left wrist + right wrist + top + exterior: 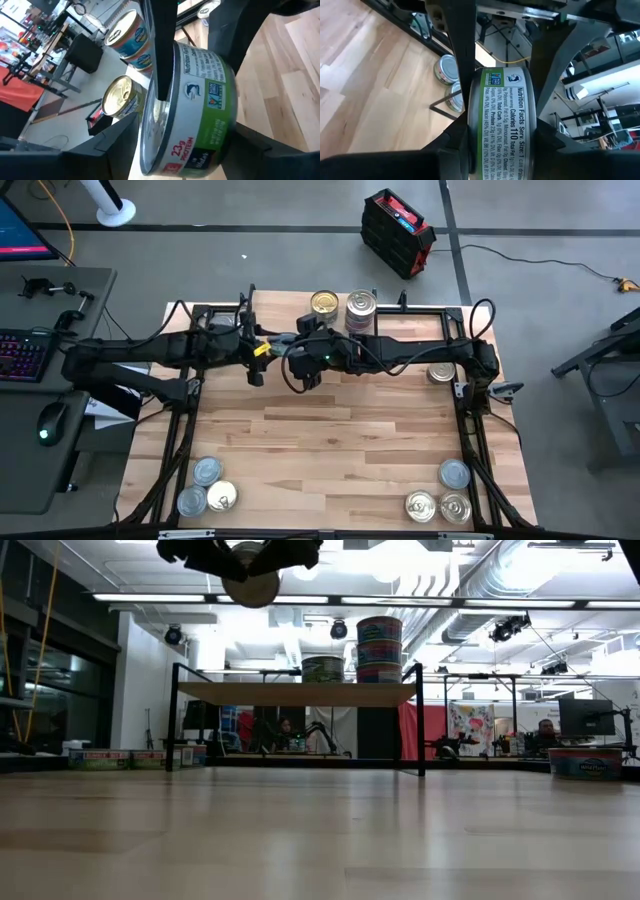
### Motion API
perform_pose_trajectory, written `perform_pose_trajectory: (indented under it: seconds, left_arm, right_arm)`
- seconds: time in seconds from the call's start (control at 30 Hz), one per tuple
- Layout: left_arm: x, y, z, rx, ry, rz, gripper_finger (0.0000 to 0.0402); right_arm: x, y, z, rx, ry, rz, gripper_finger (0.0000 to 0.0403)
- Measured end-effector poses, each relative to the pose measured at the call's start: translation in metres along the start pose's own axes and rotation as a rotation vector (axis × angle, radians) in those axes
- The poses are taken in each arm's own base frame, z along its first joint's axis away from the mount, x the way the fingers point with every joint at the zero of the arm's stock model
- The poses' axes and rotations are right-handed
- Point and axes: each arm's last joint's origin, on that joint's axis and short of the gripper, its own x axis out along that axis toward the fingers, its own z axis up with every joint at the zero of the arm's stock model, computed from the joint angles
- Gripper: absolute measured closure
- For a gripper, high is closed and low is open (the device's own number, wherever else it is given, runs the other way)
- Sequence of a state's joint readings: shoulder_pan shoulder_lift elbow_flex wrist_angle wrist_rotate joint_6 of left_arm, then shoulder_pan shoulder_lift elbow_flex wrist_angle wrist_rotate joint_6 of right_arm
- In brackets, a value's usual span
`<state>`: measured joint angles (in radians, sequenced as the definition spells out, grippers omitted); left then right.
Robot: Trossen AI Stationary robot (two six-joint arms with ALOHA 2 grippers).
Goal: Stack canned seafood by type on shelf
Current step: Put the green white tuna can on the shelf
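While a green-label tin (506, 127) hangs mid-table between both grippers — left gripper (165, 100) closing on it and right gripper (502, 75) clamped on it — the shelf (395, 308) at twelve o'clock holds one gold-lid tin (323, 303) beside a stack (360, 307); clusters at five (440, 498) and seven o'clock (207, 488) await.

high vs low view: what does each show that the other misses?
Only the high view: both arms meeting over the table's middle, the left gripper and right gripper close together, plus loose tins at the near corners, three at near left and three at near right.

Only the low view: the held tin seen from beneath, well above the table, and the shelf's board height on its black legs.

Both: a single tin beside a stack on the shelf, and a tin at the right edge.
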<state>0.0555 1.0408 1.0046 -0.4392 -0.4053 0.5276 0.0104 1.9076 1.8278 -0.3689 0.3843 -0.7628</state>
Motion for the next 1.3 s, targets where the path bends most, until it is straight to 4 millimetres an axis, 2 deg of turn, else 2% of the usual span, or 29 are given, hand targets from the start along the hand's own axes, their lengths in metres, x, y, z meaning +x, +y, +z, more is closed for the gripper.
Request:
perform_pose_trajectory:
  seconds: [0.07,0.13,0.2,0.33,0.47,0.63,0.7,0.83,0.97,1.1,1.3]
  left_arm:
    - [0.001,-0.001,0.0,-0.022,0.002,0.0,0.0203]
    - [0.002,-0.001,-0.001,-0.017,0.014,-0.002,0.0249]
    - [0.002,-0.002,-0.001,-0.016,0.022,-0.007,0.0281]
    - [0.002,0.001,-0.005,-0.075,0.077,0.065,0.0281]
    - [0.004,0.012,-0.017,-0.074,0.211,0.202,0.0281]
    - [0.016,0.035,-0.035,-0.167,0.304,0.296,0.0281]
    - [0.031,0.043,-0.047,-0.175,0.387,0.317,0.0281]
    - [0.07,0.047,-0.073,-0.022,0.643,0.238,0.0281]
    - [0.1,0.045,-0.072,0.068,0.774,0.209,0.0281]
    - [0.107,0.047,-0.063,0.016,0.762,0.231,0.0281]
    - [0.098,0.047,-0.058,0.025,0.762,0.175,0.0281]
  right_arm:
    - [-0.001,0.001,0.0,-0.003,0.006,0.001,0.0292]
    - [-0.001,0.002,0.001,0.004,0.021,-0.011,0.0286]
    - [-0.002,0.002,0.002,0.025,0.039,-0.035,0.0257]
    - [-0.01,-0.007,0.004,0.082,0.084,-0.071,0.0181]
    - [-0.028,-0.023,0.008,0.082,0.167,-0.109,0.014]
    - [-0.047,-0.043,0.002,0.191,0.286,-0.096,0.0133]
    - [-0.053,-0.047,-0.004,0.229,0.345,-0.092,0.0132]
    - [-0.059,-0.047,-0.016,0.235,0.478,-0.111,0.0132]
    - [-0.07,-0.045,-0.024,0.248,0.565,-0.103,0.0131]
    - [-0.087,-0.044,-0.029,0.322,0.615,-0.109,0.0131]
    - [-0.109,-0.042,-0.033,0.409,0.614,-0.145,0.0131]
